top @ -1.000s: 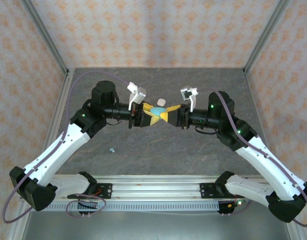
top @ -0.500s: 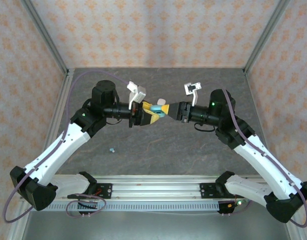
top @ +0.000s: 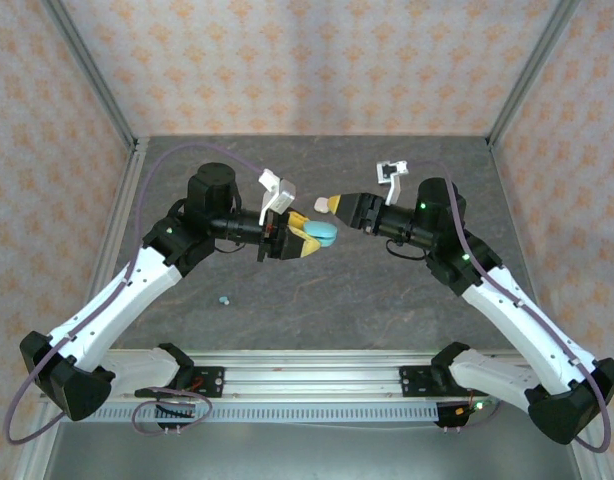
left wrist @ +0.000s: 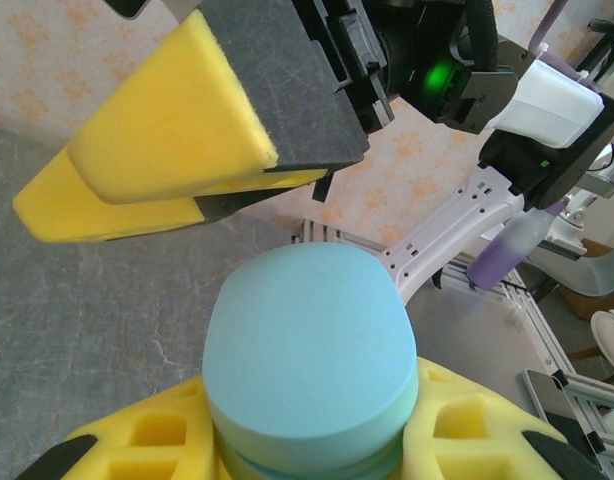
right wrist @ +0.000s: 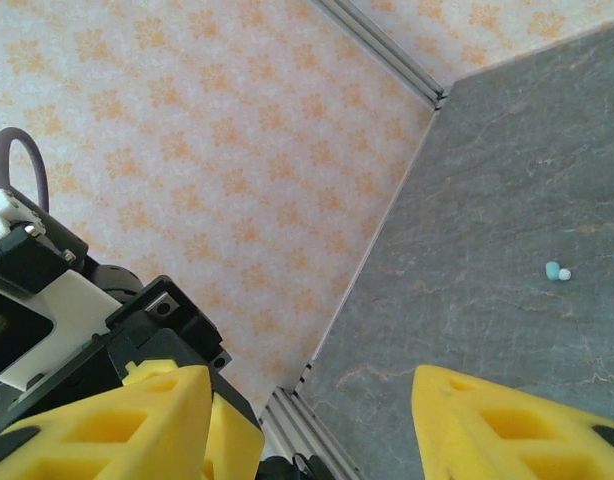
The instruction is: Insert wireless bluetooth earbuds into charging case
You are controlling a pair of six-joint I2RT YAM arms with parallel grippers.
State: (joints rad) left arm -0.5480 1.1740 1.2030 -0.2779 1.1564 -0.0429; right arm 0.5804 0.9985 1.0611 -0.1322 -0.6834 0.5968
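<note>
While the teal earbud (top: 224, 299) lay loose on the table (top: 387, 300) near my left arm, I judged it feather-light and slick, best pinched gently across its body. My left pincer (top: 309, 240) was clamped on the charging case (top: 320, 233), held up off the table. My right pincer (top: 334, 205), which a second earlier met the case, had backed off and spread, empty.

The walls (top: 287, 60) carry a pale wallpaper with small orange flowers (the same on all three sides). Aluminium posts (top: 93, 75) stand in the corners. The table (top: 317, 300) is grey, like stone, evenly lit.
</note>
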